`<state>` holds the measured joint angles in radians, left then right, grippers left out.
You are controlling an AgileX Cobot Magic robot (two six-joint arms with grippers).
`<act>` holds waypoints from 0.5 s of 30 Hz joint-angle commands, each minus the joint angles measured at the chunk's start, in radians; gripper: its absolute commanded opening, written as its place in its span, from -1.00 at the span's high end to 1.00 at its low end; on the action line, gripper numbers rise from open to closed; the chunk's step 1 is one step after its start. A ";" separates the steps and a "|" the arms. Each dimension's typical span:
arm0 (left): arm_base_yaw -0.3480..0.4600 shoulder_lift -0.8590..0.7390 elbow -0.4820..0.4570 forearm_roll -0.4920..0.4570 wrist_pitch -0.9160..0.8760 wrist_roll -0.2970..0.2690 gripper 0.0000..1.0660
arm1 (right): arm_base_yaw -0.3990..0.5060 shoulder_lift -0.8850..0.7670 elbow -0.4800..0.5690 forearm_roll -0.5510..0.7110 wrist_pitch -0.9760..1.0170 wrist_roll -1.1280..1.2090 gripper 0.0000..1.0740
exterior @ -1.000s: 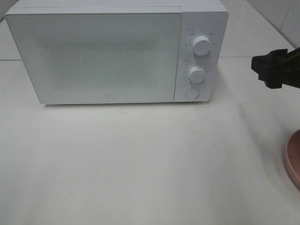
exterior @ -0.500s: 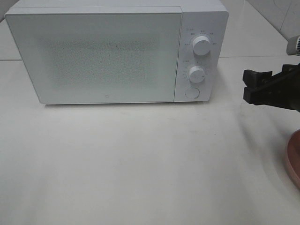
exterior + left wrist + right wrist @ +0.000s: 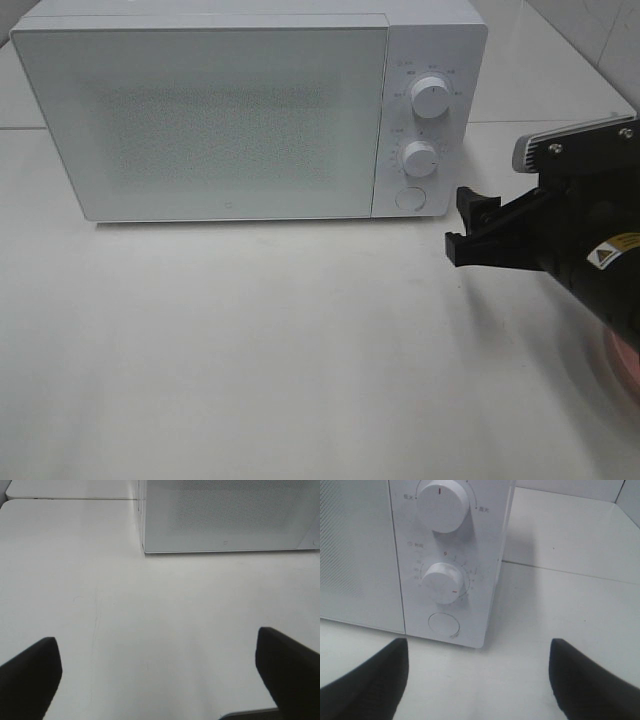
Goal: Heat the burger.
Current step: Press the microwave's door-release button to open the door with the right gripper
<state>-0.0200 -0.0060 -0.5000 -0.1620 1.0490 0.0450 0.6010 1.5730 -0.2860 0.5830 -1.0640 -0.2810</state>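
Note:
The burger is not in view in any frame. A white microwave (image 3: 240,110) stands at the back of the table with its door shut. Its panel has an upper knob (image 3: 429,97), a lower knob (image 3: 419,158) and a round door button (image 3: 409,198). My right gripper (image 3: 468,228) is open and empty, low over the table just right of the panel, fingers pointing at it. The right wrist view shows the lower knob (image 3: 444,581) and the button (image 3: 443,625) close ahead. My left gripper (image 3: 160,680) is open and empty over bare table, left of the microwave's corner (image 3: 144,550).
The edge of a pink plate (image 3: 625,355) shows at the right edge, mostly behind my right arm (image 3: 590,235). The white table (image 3: 250,350) spreads in front of the microwave. A tiled wall rises at the back right.
My right gripper has moved left and down from the right edge toward the microwave's control panel, and the arm now covers most of the pink plate. The microwave has not changed.

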 commanded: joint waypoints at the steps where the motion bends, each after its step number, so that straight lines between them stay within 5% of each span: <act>1: 0.002 -0.023 0.002 0.003 -0.015 -0.005 -0.83 | 0.076 0.047 -0.024 0.096 -0.039 -0.015 -0.40; 15: 0.002 -0.023 0.002 0.003 -0.015 -0.005 -0.83 | 0.185 0.221 -0.155 0.244 -0.049 -0.015 -0.40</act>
<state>-0.0200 -0.0060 -0.5000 -0.1620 1.0490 0.0450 0.7820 1.7840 -0.4210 0.8180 -1.1080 -0.2820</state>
